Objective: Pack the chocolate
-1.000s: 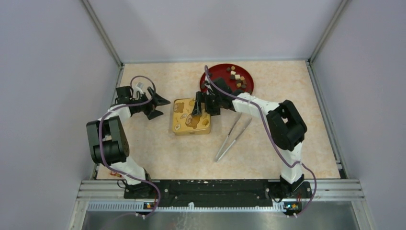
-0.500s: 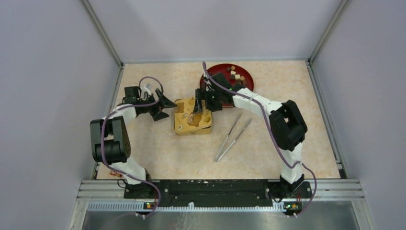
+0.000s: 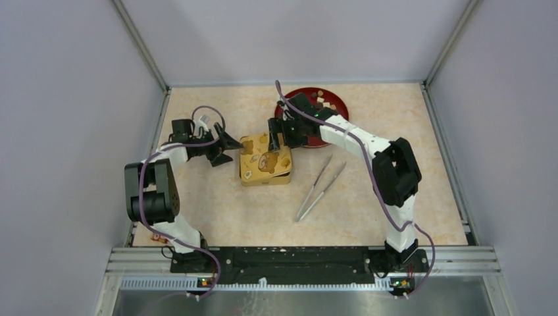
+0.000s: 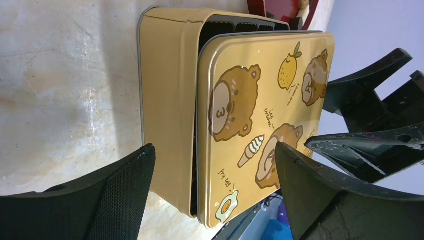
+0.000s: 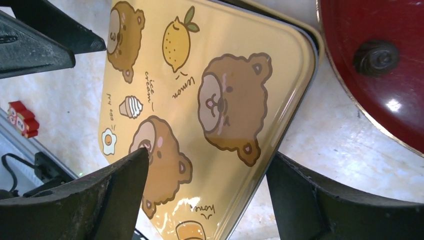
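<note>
While lid [image 3: 266,160] sits askew on tin [image 4: 167,100]; left gripper [image 3: 224,148] agape | right gripper [image 3: 276,140] agape

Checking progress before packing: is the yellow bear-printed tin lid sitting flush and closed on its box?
No, the yellow bear-printed tin lid stands lifted off the gold tin box, exposing dark compartments.

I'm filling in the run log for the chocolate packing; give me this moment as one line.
stage: tin opening | lid: askew on tin, lifted | right claw: straddles lid | left claw: open beside tin | chocolate: on red plate

choc pieces [image 3: 322,103] tiny, plate [image 3: 337,105] part-hidden
</note>
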